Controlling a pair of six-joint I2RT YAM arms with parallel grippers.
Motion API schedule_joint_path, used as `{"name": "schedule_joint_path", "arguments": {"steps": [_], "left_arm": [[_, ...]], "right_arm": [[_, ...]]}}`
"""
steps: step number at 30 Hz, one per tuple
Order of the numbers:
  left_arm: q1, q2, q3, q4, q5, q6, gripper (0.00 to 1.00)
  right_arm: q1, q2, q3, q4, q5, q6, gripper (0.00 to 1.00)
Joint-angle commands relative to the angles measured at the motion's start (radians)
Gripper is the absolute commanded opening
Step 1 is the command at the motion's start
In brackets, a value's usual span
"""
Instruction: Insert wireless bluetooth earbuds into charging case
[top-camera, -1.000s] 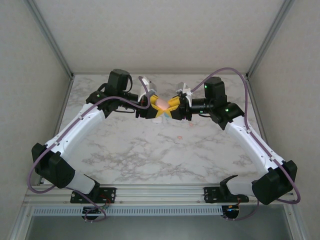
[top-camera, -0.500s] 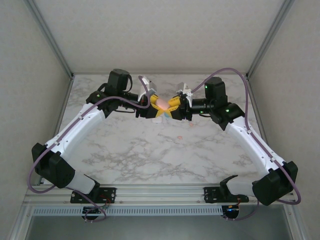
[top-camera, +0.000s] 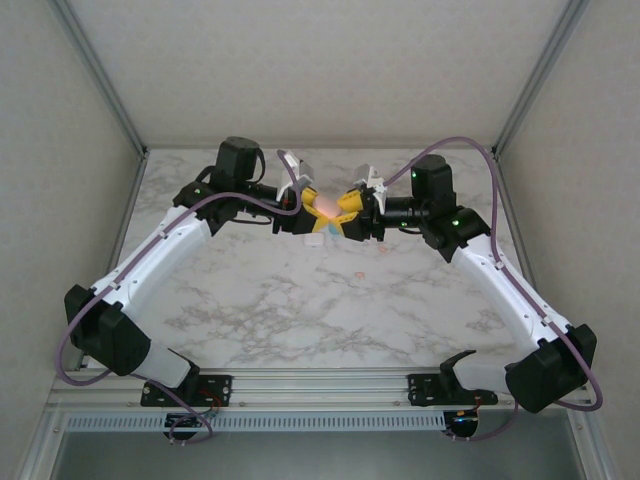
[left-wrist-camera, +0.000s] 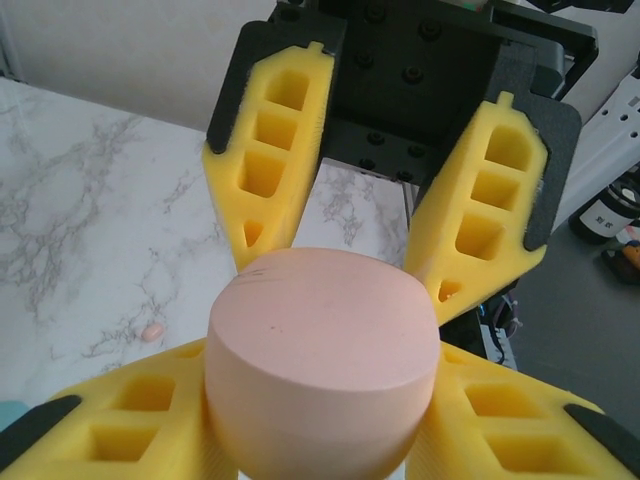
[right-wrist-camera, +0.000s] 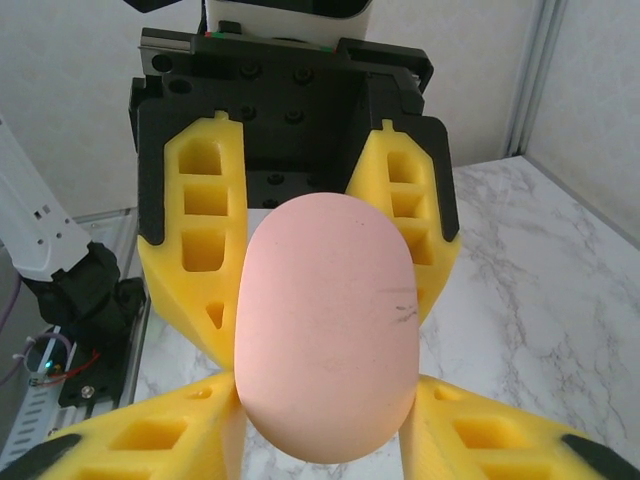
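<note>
Overhead from behind bases (top-camera: 187, 388); wrist views close, opposed — apparently share pink case (left-wrist-camera: 320, 360).

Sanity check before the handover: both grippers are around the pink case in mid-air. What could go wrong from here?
1. The pink charging case hangs above the marble table between the left gripper and right gripper; a mistimed release would likely drop it.
2. Its smooth rounded shell could slip from the yellow fingers.
3. A fall might scatter the pinkish earbud lying on the table.
</note>
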Motion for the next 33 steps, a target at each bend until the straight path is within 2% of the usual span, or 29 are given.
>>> {"name": "schedule_joint_path", "arguments": {"steps": [1,6,14,23,27,33], "left_arm": [[-0.029,-0.029,-0.015,0.063,0.029,-0.012,0.24],[-0.033,-0.076,-0.080,0.148,0.003,-0.001,0.21],[-0.036,-0.100,-0.105,0.140,-0.002,0.047,0.17],[-0.038,-0.104,-0.117,0.157,-0.032,0.031,0.13],[-0.038,-0.117,-0.142,0.201,-0.049,0.002,0.13],[-0.038,-0.143,-0.238,0.423,-0.118,-0.143,0.14]], "right_arm": [[0.000,-0.005,0.012,0.022,0.057,0.042,0.46],[-0.008,-0.010,0.019,0.034,0.067,0.120,0.51],[-0.048,0.005,0.056,0.041,0.041,0.235,0.54],[-0.070,0.044,0.106,0.035,-0.003,0.325,0.57],[-0.074,0.061,0.128,0.040,0.042,0.376,0.59],[-0.077,0.102,0.199,0.000,0.092,0.482,0.64]]}}
